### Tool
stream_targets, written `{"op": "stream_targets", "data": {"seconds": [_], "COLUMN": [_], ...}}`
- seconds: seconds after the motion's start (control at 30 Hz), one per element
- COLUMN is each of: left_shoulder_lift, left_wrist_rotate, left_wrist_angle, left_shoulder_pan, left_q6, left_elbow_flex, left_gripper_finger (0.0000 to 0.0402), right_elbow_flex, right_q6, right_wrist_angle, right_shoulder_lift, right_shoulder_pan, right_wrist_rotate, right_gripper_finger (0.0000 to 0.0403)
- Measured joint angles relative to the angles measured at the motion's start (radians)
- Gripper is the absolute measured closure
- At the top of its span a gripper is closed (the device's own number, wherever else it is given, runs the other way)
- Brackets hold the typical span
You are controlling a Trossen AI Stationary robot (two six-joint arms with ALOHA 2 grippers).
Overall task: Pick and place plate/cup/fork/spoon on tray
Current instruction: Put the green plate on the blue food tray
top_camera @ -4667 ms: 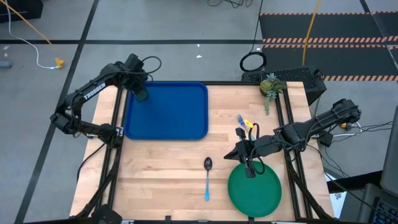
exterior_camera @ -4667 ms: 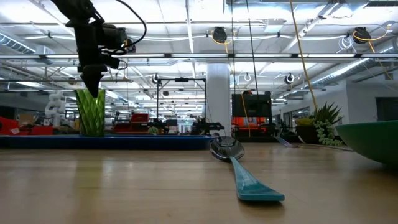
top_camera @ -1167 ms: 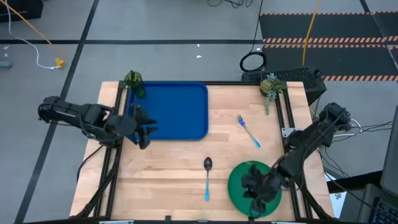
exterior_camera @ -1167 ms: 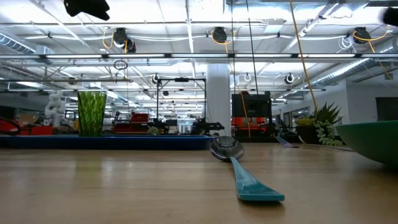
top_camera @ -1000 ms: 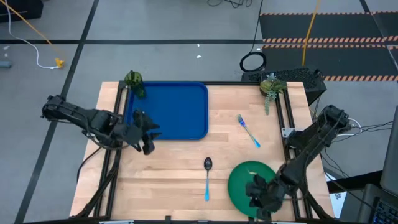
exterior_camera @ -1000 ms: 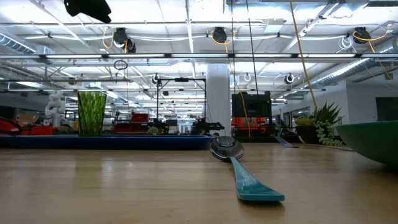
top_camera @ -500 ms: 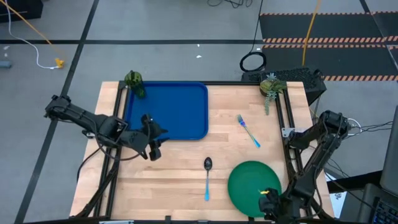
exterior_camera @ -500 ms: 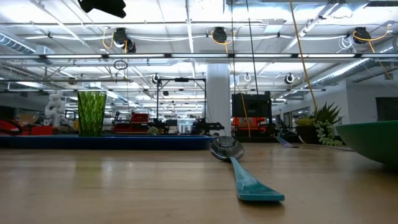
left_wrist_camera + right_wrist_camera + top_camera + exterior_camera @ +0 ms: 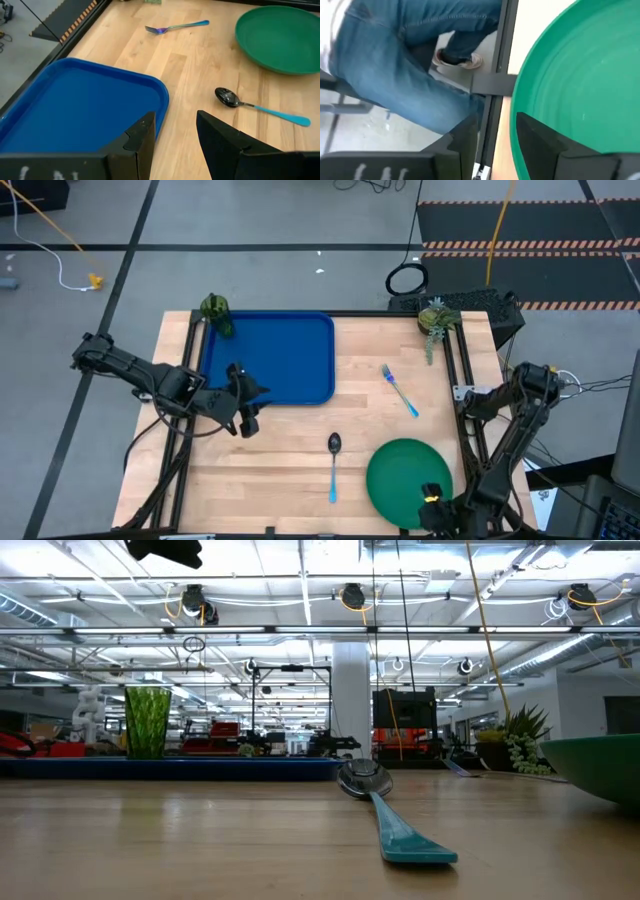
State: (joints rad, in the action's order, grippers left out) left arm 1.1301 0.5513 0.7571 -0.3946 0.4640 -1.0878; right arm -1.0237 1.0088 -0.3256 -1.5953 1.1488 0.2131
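The green plate (image 9: 405,475) lies on the table at the near right. My right gripper (image 9: 432,504) is at its near rim, open, one finger (image 9: 540,137) over the plate's inside (image 9: 580,75) and one finger (image 9: 465,135) outside it. The spoon (image 9: 333,465) lies left of the plate, the fork (image 9: 400,390) beyond it. The green cup (image 9: 214,309) stands upright on the blue tray's (image 9: 270,360) far left corner. My left gripper (image 9: 247,404) hovers open above the middle of the tray's near edge, holding nothing. My right gripper stands astride the plate's near rim (image 9: 512,120), slanting down from the table's right side. Whether either finger touches the rim, I cannot tell. The plate lies flat on the table.
A small potted plant (image 9: 436,316) and a black box (image 9: 485,305) stand at the far right corner. A person's legs in jeans (image 9: 395,65) show beyond the table's edge beside the plate. Bare wood (image 9: 270,470) lies between the tray and the near edge.
My right gripper has gone from over the plate's middle toward the table's near edge, down to the plate's near rim. My left gripper has drifted toward the right and near edges, from beside the tray's near left part to the middle of its near edge.
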Motion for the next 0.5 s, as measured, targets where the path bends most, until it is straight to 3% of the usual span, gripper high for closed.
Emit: {"op": "stream_targets", "data": {"seconds": [0.3, 0.5], "left_shoulder_lift": [0.0, 0.0], "left_wrist_rotate": [0.0, 0.0], "left_wrist_angle": [0.0, -0.002], "left_shoulder_pan": [0.0, 0.0], "left_q6": [0.013, 0.013], "left_elbow_flex": [0.0, 0.0], "left_gripper_finger": [0.0254, 0.0254], "right_elbow_flex": [0.0, 0.0], "right_q6": [-0.046, -0.06], "right_wrist_angle": [0.01, -0.04], "right_shoulder_lift": [-0.089, -0.094], "right_shoulder_pan": [0.0, -0.001], "right_wrist_rotate": [-0.026, -0.005], "right_gripper_finger": [0.0274, 0.0295]}}
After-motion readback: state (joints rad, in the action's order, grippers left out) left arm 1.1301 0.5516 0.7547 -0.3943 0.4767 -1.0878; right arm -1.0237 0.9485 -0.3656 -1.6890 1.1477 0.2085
